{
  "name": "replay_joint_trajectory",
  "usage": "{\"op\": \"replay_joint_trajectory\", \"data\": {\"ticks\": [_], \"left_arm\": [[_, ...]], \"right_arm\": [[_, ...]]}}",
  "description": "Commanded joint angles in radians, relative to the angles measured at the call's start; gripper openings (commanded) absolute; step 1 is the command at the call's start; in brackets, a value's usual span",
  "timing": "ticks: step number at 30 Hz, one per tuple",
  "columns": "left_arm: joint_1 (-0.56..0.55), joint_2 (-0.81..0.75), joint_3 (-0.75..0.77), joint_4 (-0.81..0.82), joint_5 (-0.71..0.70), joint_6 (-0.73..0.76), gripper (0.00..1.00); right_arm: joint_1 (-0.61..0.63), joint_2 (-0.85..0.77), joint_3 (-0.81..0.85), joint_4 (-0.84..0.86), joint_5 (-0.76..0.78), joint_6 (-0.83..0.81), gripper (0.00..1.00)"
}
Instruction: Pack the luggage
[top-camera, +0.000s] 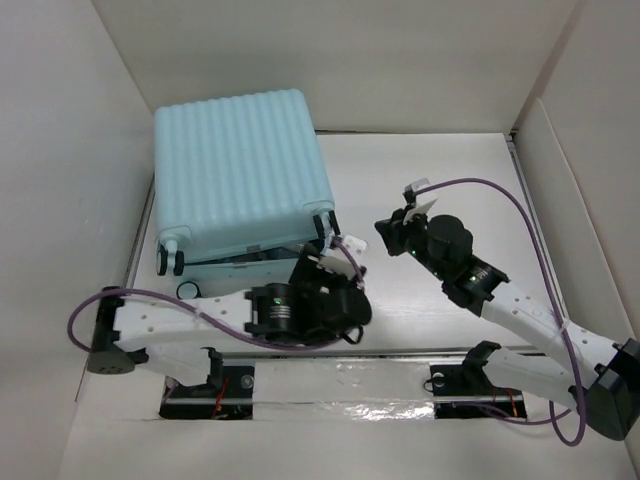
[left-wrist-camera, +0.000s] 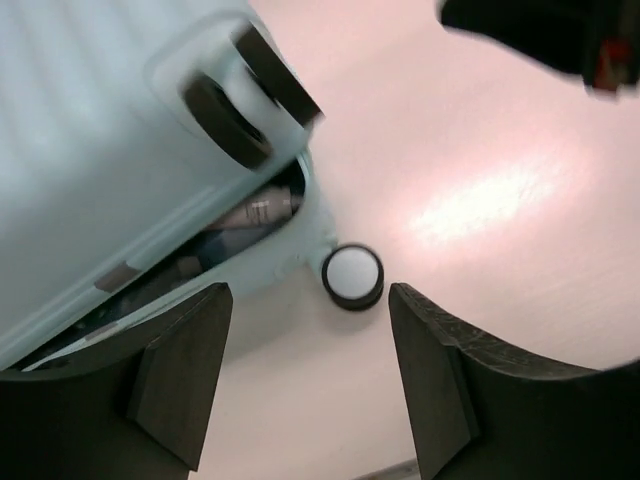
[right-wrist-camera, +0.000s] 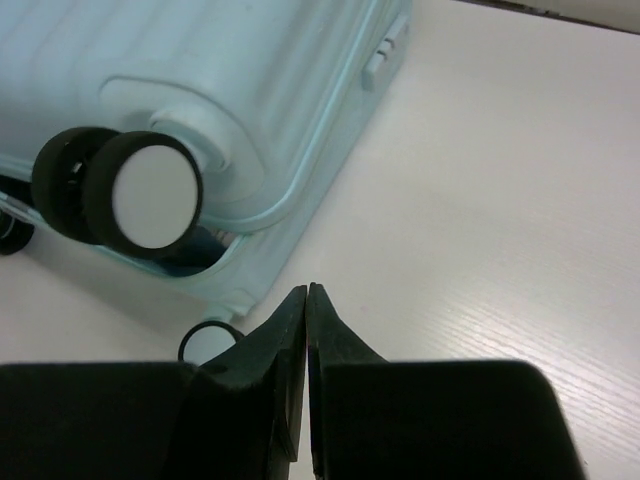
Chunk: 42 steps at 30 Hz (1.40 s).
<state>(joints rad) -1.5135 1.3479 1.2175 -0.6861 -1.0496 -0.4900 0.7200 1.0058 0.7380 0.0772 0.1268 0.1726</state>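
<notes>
We see the luggage (top-camera: 240, 175) lying slightly ajar at the table's (top-camera: 440, 180) far left. Our left gripper (left-wrist-camera: 306, 300) gapes wide, empty, by a wheel (left-wrist-camera: 352, 275); our right gripper (right-wrist-camera: 307, 298) is pinched together, empty.

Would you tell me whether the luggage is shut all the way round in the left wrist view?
No, the luggage gapes near its wheel, with dark contents showing between the two shells.

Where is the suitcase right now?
In the top view, the suitcase lies at the far left of the table, its near right corner just ahead of the open left gripper.
</notes>
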Motion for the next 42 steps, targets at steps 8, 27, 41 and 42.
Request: {"op": "replay_joint_trajectory", "data": {"ticks": [8, 27, 41, 42], "left_arm": [[0.6, -0.552, -0.096, 0.398, -0.03, -0.085, 0.47], [1.839, -0.127, -0.052, 0.438, 0.913, -0.104, 0.39], [1.863, 0.152, -0.234, 0.634, 1.115, -0.261, 0.42], [1.819, 0.152, -0.257, 0.661, 1.131, -0.301, 0.42]], "right_arm": [[-0.039, 0.017, -0.003, 0.064, 0.028, 0.024, 0.0], [-0.059, 0.086, 0.017, 0.041, 0.05, 0.022, 0.0], [-0.123, 0.106, 0.032, -0.006, 0.074, 0.027, 0.0], [-0.145, 0.097, 0.032, -0.011, 0.076, 0.027, 0.0]]}}
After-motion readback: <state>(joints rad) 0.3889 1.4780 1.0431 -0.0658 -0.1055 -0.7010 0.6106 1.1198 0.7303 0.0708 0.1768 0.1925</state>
